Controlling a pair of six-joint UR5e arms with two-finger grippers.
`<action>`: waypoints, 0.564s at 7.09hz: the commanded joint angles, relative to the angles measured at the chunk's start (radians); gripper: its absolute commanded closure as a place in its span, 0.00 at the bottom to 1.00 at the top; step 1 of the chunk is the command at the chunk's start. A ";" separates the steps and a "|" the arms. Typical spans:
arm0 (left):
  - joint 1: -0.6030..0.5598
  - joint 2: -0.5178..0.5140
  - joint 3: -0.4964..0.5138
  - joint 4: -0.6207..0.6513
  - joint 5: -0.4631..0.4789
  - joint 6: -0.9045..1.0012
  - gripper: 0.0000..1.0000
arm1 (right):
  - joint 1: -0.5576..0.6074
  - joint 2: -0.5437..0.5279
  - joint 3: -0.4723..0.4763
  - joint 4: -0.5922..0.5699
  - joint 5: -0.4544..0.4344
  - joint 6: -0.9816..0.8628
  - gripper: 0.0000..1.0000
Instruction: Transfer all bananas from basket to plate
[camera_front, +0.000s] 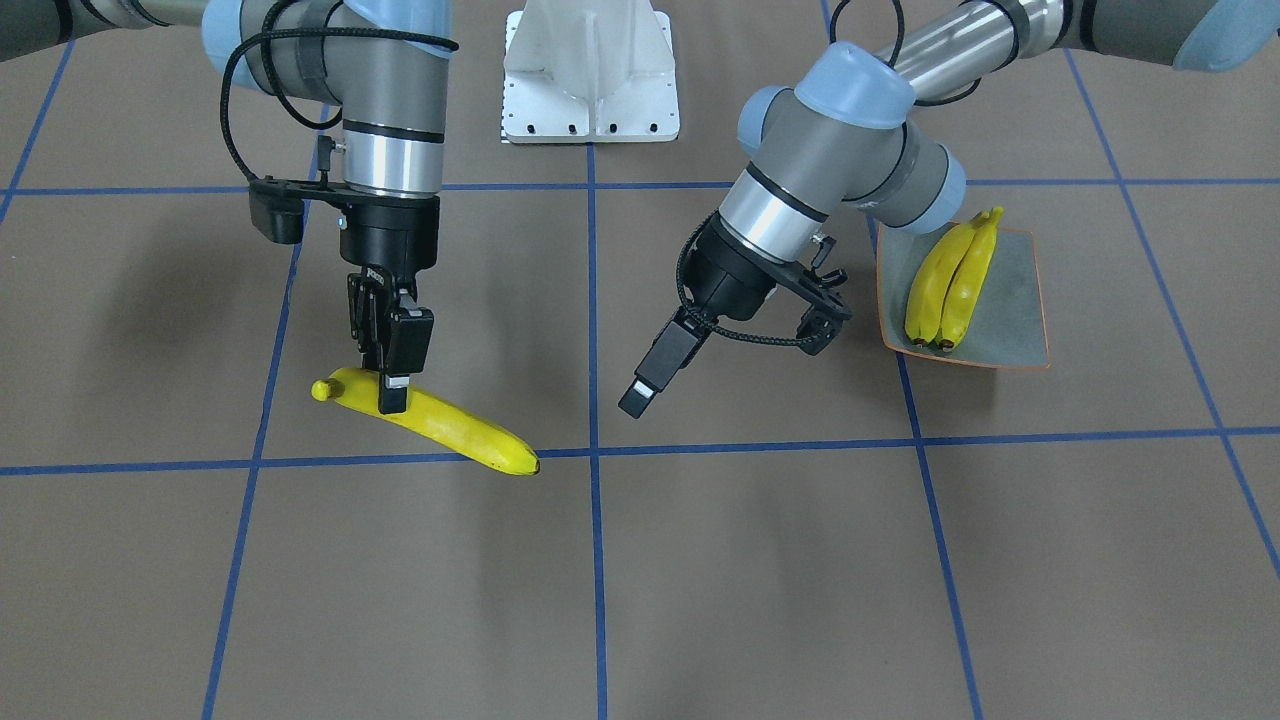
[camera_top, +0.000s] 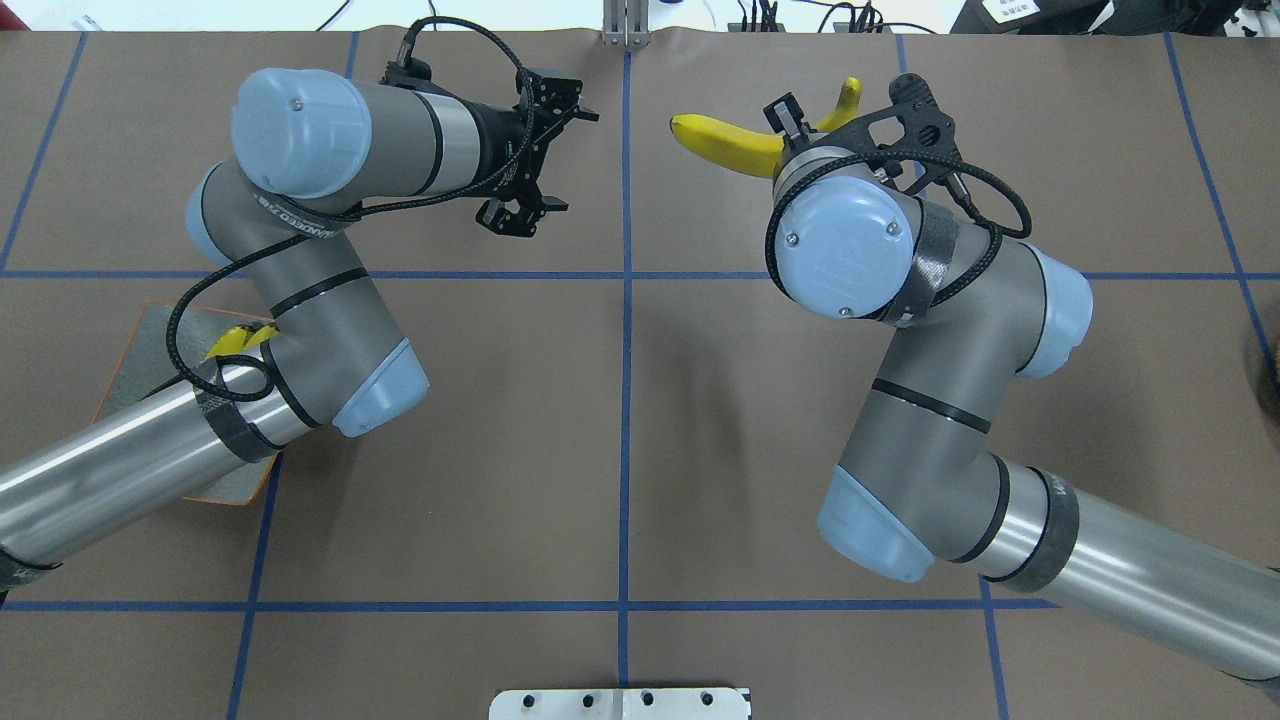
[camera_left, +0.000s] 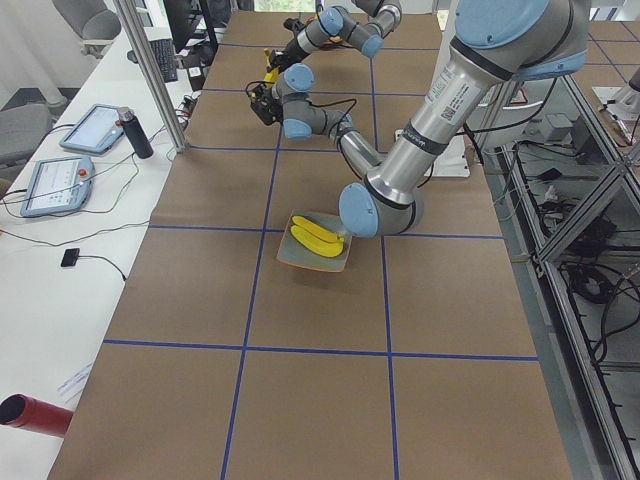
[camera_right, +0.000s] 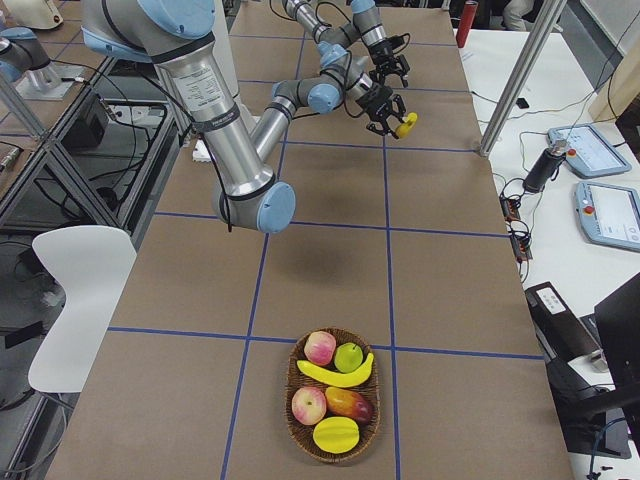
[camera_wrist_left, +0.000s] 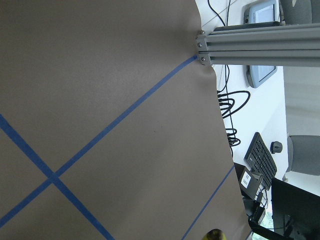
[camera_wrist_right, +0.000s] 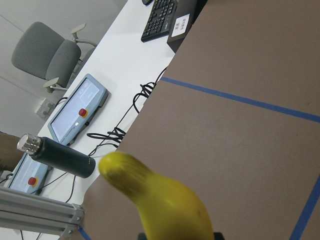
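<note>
We count four bright yellow curved bananas (camera_front: 440, 425): two on square grey-blue orange-rimmed plate (camera_front: 1010, 300), one in brown woven basket (camera_right: 335, 456), one clamped by right gripper (camera_front: 393, 392). Left gripper (camera_front: 637, 400): wide open.

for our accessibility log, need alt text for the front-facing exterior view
The right gripper, at the view's left, is shut on a yellow banana over a brown table with blue grid lines. The left gripper hangs empty near the centre; to its right, a grey-blue plate holds two bananas side by side.
</note>
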 joint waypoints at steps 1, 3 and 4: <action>0.008 -0.009 0.015 0.002 -0.001 0.003 0.00 | -0.079 0.002 -0.001 -0.003 -0.166 -0.076 1.00; 0.022 -0.047 0.015 0.058 -0.003 -0.009 0.00 | -0.101 0.002 -0.004 -0.003 -0.217 -0.078 1.00; 0.041 -0.078 0.012 0.101 -0.001 -0.016 0.00 | -0.104 0.000 -0.004 -0.012 -0.219 -0.078 1.00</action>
